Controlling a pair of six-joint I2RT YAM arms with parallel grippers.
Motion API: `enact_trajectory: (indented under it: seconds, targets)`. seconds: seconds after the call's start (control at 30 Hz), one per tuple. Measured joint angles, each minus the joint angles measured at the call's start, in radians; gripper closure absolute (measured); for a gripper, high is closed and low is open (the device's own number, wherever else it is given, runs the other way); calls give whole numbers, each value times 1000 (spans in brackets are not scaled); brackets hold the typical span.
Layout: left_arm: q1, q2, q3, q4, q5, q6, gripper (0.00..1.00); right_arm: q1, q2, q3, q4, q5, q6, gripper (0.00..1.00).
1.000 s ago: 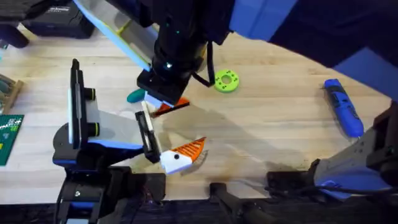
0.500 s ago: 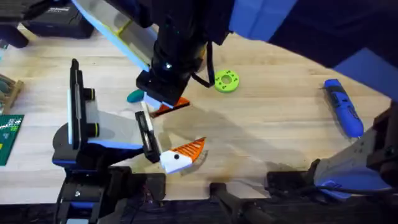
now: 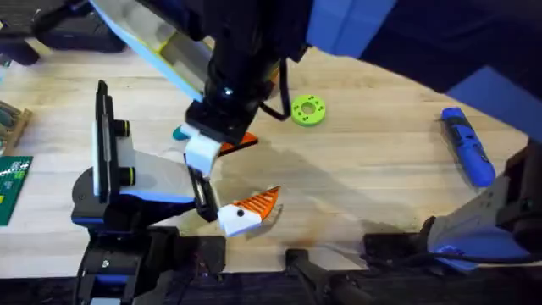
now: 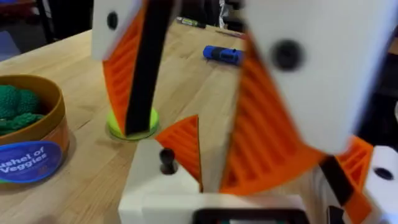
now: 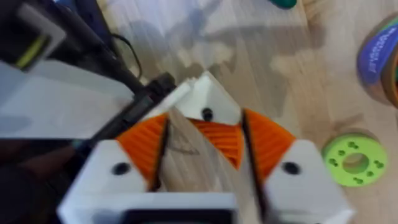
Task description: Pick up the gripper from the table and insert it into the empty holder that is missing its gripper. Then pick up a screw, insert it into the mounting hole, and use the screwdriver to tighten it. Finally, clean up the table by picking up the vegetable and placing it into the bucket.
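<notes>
The orange ribbed gripper (image 4: 184, 147) sits in the white holder (image 4: 155, 186) on my left gripper's (image 3: 256, 169) upper jaw, a dark spot at its mounting hole. The left gripper is open, its other white-and-orange finger (image 3: 246, 212) well apart. My right gripper (image 5: 205, 152) hangs open over the holder (image 5: 206, 99), its orange pads (image 5: 268, 146) on either side of the orange piece, with a gap on one side. The teal vegetable (image 3: 179, 132) lies just beyond. The bucket (image 4: 28, 140) stands nearby with green produce inside. The blue screwdriver (image 3: 467, 146) lies far right.
A lime-green disc with holes (image 3: 308, 111) lies right of the grippers. A green circuit board (image 3: 12, 188) sits at the left edge and a black box (image 3: 72, 32) at the back left. Bare wood stretches between the disc and the screwdriver.
The right gripper has shifted slightly left and toward the front. Less of the white holder shows beneath it. The left arm has stayed put.
</notes>
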Motion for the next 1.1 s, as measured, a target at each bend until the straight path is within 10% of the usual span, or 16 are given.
enact_trajectory:
  seconds: [0.1,0.83,1.1]
  targets:
    - [0,0,0,-1,-1,0,15,-15,0,0,-10,10,-4,18]
    - [0,0,0,7,0,0,15,-193,-135,-5,-81,3,41,7]
    - [0,0,0,7,0,0,15,-225,-331,-278,42,6,79,9]
